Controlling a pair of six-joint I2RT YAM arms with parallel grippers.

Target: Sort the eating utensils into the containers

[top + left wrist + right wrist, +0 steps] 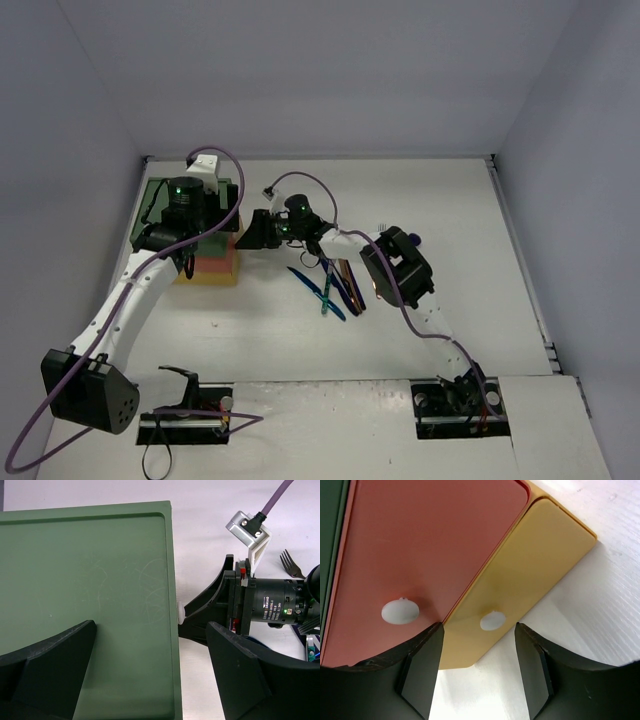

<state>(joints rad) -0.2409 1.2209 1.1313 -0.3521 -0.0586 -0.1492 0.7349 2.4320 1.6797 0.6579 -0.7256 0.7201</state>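
1. Step in hand, as judged: grip the white knob of the yellow drawer and pull that drawer open.
2. The right gripper has its jaws moderately wide and empty. 1 finger is on each side of the knob, and neither touches it. Centre the knob between the fingers before closing.
3. Keep clear of the orange-red drawer and its knob, just left of centre in the right wrist view. A drift that way risks catching the wrong drawer.
4. Pull straight. A skewed pull is likely to drag the whole drawer unit.
5. The left gripper has its jaws wide and empty, astride the right edge of the green top. Pressing down there would likely steady the unit.
6. The unit sits in the upper left of the overhead view. The 2 drawer fronts in view are smooth plastic with rounded corners, and both look shut.
7. The utensils lie in a loose pile at the centre of the overhead view, apart from the unit. They are slim, some blue, some dark. 1 fork shows at the right edge of the left wrist view.
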